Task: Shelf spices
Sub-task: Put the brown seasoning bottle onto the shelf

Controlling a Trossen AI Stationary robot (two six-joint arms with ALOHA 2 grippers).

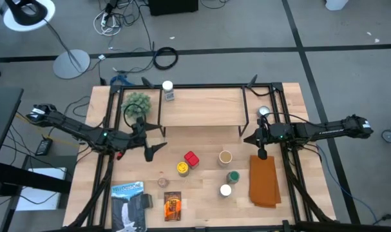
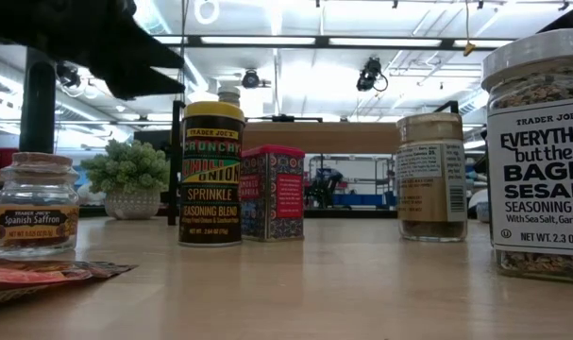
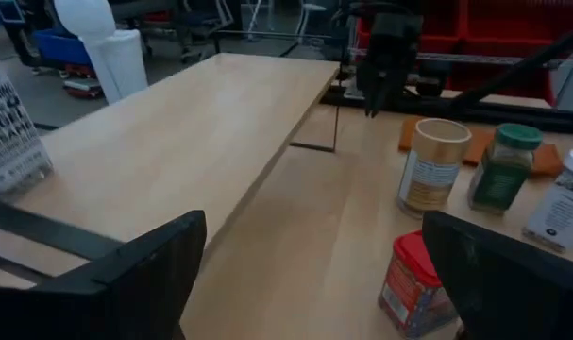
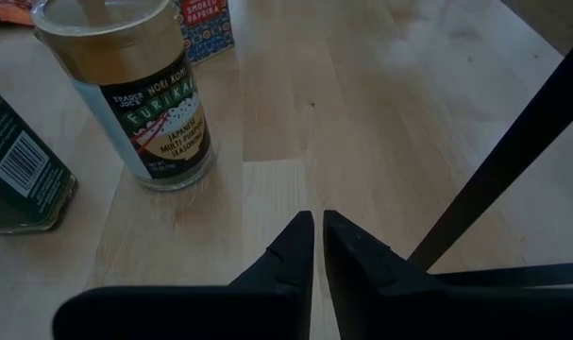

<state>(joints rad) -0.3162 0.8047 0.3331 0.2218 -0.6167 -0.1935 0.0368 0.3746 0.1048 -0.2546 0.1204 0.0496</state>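
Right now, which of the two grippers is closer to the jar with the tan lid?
The right gripper. It hangs shut just beside the tan-lidded jar, near the shelf's leg. The left gripper waits open, beyond the red box.

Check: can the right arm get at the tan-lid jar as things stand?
Probably yes. The right gripper hangs beside the tan-lid jar, with bare table between them. Its jaws are shut, though, so they would need to open first. The green-lid jar stands close by.

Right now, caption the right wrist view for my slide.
Shut right gripper hovers over the table beside a tan-lidded furikake jar.
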